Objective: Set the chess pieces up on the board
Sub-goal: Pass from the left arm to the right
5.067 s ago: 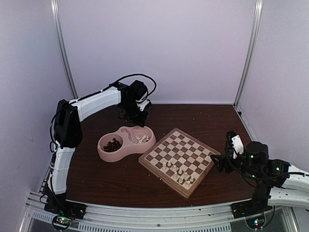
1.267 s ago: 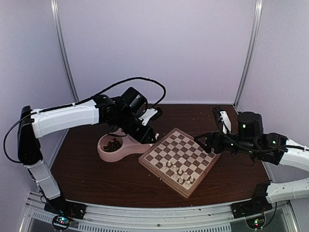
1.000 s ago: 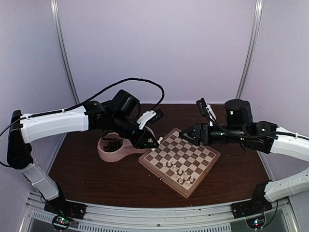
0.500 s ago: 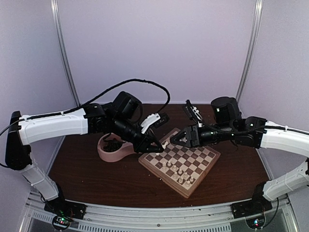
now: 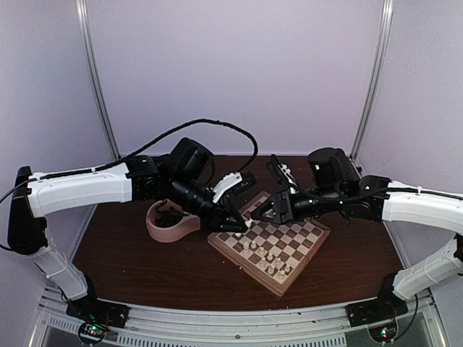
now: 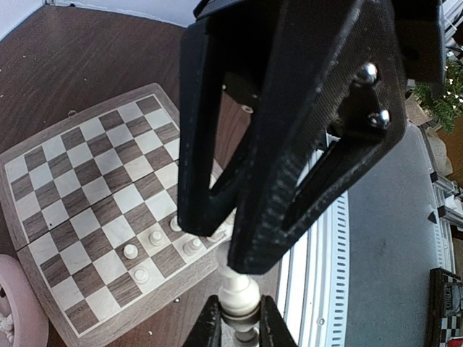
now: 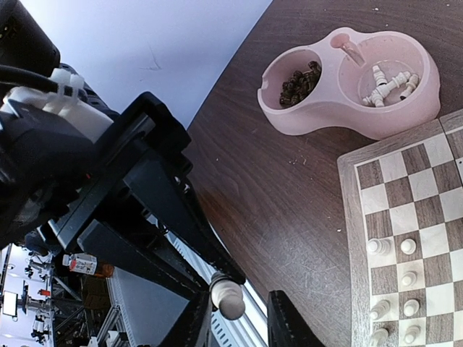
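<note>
Both arms have reached further in over the far-left corner of the board (image 5: 300,235) than half a second ago, and their tips now meet there. The right arm's jaws have also narrowed in that time.

The left gripper (image 5: 239,225) is clenched on a cream chess piece (image 6: 239,295). In the left wrist view its fingers (image 6: 208,329) pinch the piece low on its stem, with the rounded head sticking out beyond them.

The right gripper (image 5: 259,215) comes in from the right and flanks that same head, one finger on either side. In the right wrist view the head sits against one finger while a slim gap shows beside the other. Whether this gripper is pressing on the piece cannot be told.

The piece is held in the air above the board's far-left corner, clear of the squares.

Several more cream chessmen (image 6: 130,251) stand upright on the board, grouped toward its near edge. The rest of the squares are bare.

Left of the board, on the dark brown table (image 5: 145,267), sits the pink double-bowl dish (image 7: 362,119). One bowl holds dark brown chessmen (image 7: 296,83), and the other holds a few cream ones (image 7: 387,83) lying on their sides.
</note>
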